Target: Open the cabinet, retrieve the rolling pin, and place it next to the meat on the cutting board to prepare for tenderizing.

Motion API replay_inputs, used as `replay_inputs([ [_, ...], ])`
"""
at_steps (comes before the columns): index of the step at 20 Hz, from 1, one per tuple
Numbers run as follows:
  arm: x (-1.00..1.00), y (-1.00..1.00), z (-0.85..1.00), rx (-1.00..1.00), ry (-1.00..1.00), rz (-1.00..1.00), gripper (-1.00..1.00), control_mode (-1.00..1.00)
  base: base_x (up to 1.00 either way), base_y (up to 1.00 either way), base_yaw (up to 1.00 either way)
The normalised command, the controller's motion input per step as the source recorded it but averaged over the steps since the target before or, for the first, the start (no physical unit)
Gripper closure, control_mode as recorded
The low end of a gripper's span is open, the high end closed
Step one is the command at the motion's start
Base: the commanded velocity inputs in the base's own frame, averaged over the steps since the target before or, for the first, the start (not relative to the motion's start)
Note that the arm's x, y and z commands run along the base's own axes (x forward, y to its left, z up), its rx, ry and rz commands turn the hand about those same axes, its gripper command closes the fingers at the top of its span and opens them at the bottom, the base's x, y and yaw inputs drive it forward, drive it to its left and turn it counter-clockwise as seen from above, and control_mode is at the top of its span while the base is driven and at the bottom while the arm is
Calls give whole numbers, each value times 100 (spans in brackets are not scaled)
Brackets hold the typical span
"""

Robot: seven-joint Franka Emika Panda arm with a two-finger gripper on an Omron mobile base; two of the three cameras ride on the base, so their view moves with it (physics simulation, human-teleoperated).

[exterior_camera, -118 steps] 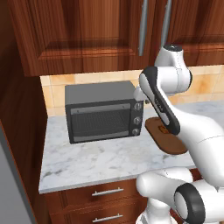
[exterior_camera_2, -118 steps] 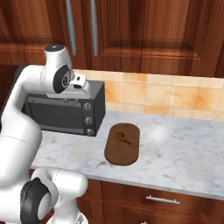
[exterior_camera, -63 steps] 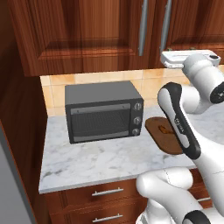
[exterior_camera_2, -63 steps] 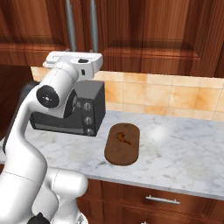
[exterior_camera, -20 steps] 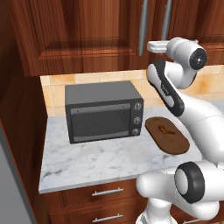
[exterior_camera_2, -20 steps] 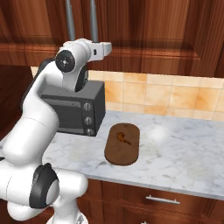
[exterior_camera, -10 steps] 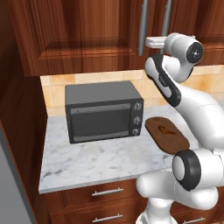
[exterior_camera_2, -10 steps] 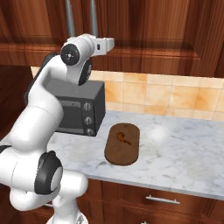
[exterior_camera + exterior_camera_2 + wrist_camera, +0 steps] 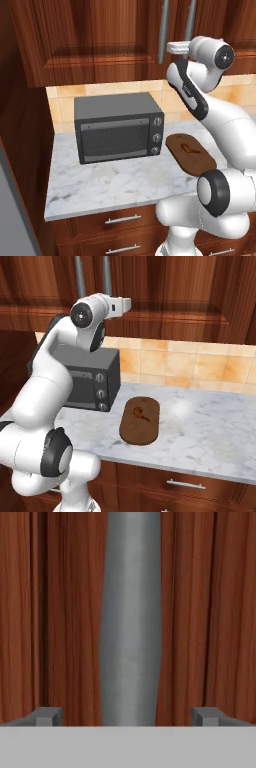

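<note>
The reddish-brown wooden wall cabinet hangs above the counter, its raised-panel doors glossy and streaked with vertical grain, both doors shut. Right up close in the hand view, one long silver bar handle runs straight up the middle, smooth brushed metal, rounded, against the door's dark seam. The two-finger gripper is spread wide with a dark fingertip on either side of that bar, not yet pinching it. In the left base view the gripper sits right at the lower end of the right of the two vertical handles.

Compared with half a second back, the hand has nudged in closer to the handle and the wrist has tucked a little higher; the jaws stayed spread the whole time.

Down on the pale veined marble counter, the flat dark-brown oval wooden cutting board lies just right of the boxy dark-grey toaster oven, with the small orange-brown lump of meat on its far half. Tan square tiles back the counter, and drawers with short horizontal silver pulls sit below.
</note>
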Motion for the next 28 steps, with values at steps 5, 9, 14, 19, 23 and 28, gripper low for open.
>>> replay_inputs([
  [5, 14, 0, 0, 0, 2, 0, 100, -100, 0, 0, 0],
  [9, 0, 5, -3, 0, 0, 0, 100, -100, 0, 0, 0],
  [14, 16, 22, -1, 0, 3, 0, 100, -100, 0, 0, 0],
  [19, 6, 7, 0, 0, 4, 0, 100, -100, 0, 0, 0],
  [23, 0, 0, -5, 0, 0, 0, 100, -100, 0, 0, 0],
  [28, 0, 0, -7, 0, 0, 0, 100, -100, 0, 0, 0],
])
